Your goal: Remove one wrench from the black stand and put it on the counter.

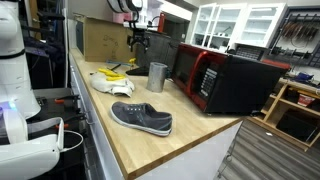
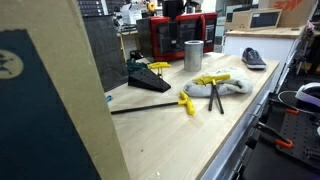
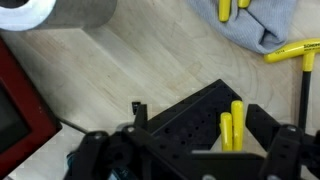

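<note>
The black stand (image 3: 185, 118) is a low perforated wedge on the wooden counter (image 3: 150, 60), with two yellow wrench handles (image 3: 232, 125) sticking up from it. My gripper (image 3: 202, 128) is open well above the stand, clear of the handles, touching nothing. In an exterior view the stand (image 2: 148, 78) sits left of the steel cup (image 2: 193, 55) with a yellow handle on it. In an exterior view my gripper (image 1: 138, 42) hangs over the far end of the counter (image 1: 150, 140), where the stand is barely resolved.
A grey cloth (image 2: 226, 86) holds yellow-handled wrenches, and more wrenches (image 2: 186, 102) lie loose on the counter. The red-and-black microwave (image 1: 225, 78) stands behind the steel cup (image 1: 157, 77). A grey shoe (image 1: 141, 118) lies near the counter's front.
</note>
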Robot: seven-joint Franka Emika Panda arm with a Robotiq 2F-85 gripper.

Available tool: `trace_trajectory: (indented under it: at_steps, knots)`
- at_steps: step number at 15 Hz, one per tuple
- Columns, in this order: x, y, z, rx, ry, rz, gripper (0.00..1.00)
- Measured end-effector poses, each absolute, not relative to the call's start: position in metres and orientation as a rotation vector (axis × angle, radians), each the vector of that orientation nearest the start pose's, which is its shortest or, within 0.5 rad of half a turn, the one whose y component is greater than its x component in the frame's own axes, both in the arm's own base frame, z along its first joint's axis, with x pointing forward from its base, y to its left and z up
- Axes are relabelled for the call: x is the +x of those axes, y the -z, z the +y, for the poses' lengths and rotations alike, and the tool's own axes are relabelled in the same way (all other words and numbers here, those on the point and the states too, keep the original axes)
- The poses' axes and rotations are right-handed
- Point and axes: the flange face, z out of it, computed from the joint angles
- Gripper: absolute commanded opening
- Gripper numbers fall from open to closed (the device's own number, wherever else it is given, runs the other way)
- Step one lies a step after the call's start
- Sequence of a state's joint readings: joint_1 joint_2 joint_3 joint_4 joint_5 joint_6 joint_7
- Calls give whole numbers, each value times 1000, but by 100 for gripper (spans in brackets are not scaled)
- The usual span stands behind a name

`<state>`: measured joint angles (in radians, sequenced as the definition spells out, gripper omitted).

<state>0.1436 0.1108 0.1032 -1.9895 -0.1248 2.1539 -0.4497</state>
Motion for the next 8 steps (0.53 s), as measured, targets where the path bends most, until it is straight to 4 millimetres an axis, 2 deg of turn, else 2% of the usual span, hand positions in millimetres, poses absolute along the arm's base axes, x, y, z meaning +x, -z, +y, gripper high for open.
trace_trajectory:
  at_steps: [5, 8]
  knots:
    - [568, -411, 135, -3010, 66, -1199, 100]
    - [572, -401, 141, -3001, 82, -1218, 100]
